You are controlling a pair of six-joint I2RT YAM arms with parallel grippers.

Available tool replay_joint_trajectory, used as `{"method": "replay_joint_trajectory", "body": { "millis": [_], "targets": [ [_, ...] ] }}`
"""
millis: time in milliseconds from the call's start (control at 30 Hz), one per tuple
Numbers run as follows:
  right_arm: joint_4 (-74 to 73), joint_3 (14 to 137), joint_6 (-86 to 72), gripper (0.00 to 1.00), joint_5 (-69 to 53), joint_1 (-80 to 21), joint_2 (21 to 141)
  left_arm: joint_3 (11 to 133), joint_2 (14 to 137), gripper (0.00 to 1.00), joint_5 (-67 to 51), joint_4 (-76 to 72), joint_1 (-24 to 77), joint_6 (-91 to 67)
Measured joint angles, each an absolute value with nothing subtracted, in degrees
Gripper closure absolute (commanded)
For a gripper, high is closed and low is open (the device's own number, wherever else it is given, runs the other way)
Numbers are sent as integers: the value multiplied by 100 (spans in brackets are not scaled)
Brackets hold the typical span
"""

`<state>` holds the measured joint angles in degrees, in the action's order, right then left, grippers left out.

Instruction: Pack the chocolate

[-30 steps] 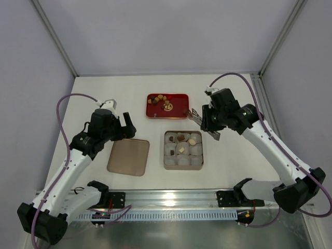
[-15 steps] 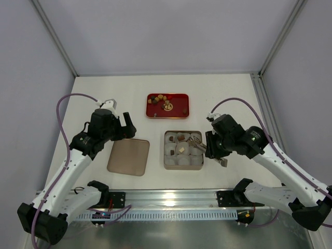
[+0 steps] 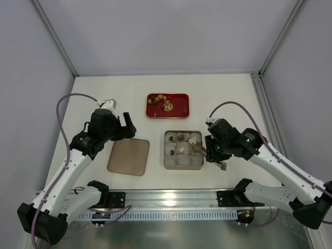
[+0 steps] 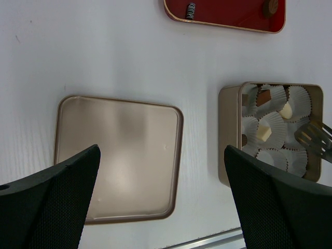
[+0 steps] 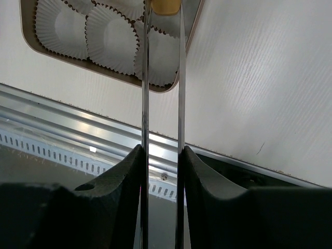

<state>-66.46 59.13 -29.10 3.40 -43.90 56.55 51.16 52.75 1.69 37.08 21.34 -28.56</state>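
Hovering over the right side of the box (image 3: 183, 167), my right fingers (image 5: 127, 171) are squeezed shut on a pair of metal tongs (image 5: 144, 78), and the tongs pinch a tan piece (image 5: 165, 6) of chocolate at their tips. Below it sit the frilly paper cups (image 5: 111, 44), several of them bare. Which cup lies right under the piece, I cannot tell from here.

To do this well, I reckon I should line the piece up over the middle of one bare cup and come straight down until it is just inside the frill. Then I ease my squeeze only a little so the blades spring apart and the sweet drops flat. Easy does it: a sideways drag could snag a paper edge and tip a cup out. Then straight up and away.

My right arm comes in from the right, elbow out wide, wrist turned so the tongs point left across the box. My left arm is bent and parked, wrist facing down over the lid (image 3: 128, 156) lying on the table (image 3: 228, 98), left fingers (image 4: 62, 187) spread wide with nothing between them.

A few pieces sit in cups already, and the loose chocolate (image 3: 158, 98) waits in the red tray (image 3: 179, 104) beyond the box.
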Motion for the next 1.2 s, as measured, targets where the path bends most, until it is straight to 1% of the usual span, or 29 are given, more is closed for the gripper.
{"method": "replay_joint_trajectory", "body": {
  "millis": [100, 167, 367, 667, 867, 1000, 1200],
  "targets": [
    [-6643, 5913, -2910, 63, 390, -4416, 5721, 5116, 5275, 0, 169, 3708, 2134, -2856],
    [-6643, 5913, -2912, 59, 410, -4442, 5760, 5116, 5275, 0, 169, 3708, 2134, -2856],
    [-6643, 5913, -2912, 56, 480, -4458, 5791, 5116, 5275, 0, 169, 3708, 2134, -2856],
    [-6650, 5975, -2910, 56, 495, -4464, 5791, 5116, 5275, 0, 169, 3708, 2134, -2856],
    [-6637, 6499, -2875, 56, 421, -4469, 5911, 5116, 5275, 0, 169, 3708, 2134, -2856],
    [-6528, 7019, -2735, 56, 412, -4469, 6351, 5116, 5275, 0, 172, 3706, 2134, -2856],
    [-6001, 8130, -2255, 56, 436, -4261, 7918, 5113, 5273, 0, 174, 3706, 2134, -2856]
  ]
}}
